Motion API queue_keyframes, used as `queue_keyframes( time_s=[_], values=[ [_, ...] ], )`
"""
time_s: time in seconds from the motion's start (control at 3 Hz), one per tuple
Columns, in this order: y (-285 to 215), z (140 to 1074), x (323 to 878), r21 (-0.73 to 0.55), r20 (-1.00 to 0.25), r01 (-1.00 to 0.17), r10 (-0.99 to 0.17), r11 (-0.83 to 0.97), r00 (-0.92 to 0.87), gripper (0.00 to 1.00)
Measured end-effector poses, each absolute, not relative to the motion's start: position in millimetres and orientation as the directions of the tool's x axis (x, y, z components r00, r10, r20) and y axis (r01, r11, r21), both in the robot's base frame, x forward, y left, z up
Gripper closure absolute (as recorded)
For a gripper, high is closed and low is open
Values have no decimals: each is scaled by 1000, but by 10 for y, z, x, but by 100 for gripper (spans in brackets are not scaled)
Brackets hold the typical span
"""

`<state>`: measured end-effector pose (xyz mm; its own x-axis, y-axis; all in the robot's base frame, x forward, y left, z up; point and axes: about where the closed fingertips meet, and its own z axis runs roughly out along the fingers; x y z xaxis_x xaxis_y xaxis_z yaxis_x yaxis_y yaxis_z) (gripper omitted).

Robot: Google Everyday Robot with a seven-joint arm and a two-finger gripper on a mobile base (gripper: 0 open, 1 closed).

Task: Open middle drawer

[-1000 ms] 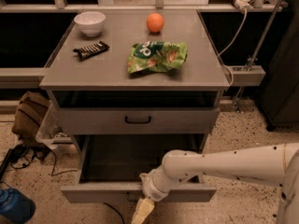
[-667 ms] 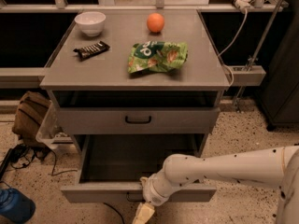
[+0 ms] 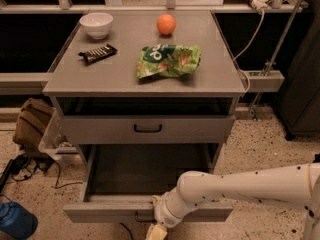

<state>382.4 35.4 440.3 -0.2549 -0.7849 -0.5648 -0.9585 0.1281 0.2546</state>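
Observation:
The middle drawer (image 3: 100, 213) is a wide shallow grey drawer, pulled well out toward me below the cabinet's upper drawer (image 3: 90, 129), which is shut. Its inside (image 3: 145, 169) shows dark and bare. Its black bar handle (image 3: 140, 218) is partly hidden behind my wrist. My gripper (image 3: 156, 230) is at the bottom edge of the view, right at the middle of the drawer's front by the handle. My white arm (image 3: 240, 186) reaches in from the right, across the drawer's front right corner.
On the cabinet top (image 3: 120, 76) lie a white bowl (image 3: 96, 24), an orange (image 3: 166, 24), a green chip bag (image 3: 169, 60) and a dark snack bar (image 3: 97, 53). A brown bag (image 3: 31, 124), cables and a blue object (image 3: 15, 223) are on the floor at left. A dark cabinet (image 3: 305, 84) stands at right.
The drawer front has come slightly further out toward me, and my gripper and wrist have moved slightly down with it.

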Motion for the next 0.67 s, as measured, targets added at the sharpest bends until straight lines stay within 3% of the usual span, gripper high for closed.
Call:
queue_keyframes(
  time_s=[0.67],
  values=[
    [315,4415,3653,272,-578,-953,-769,134,-274,0]
  ],
)
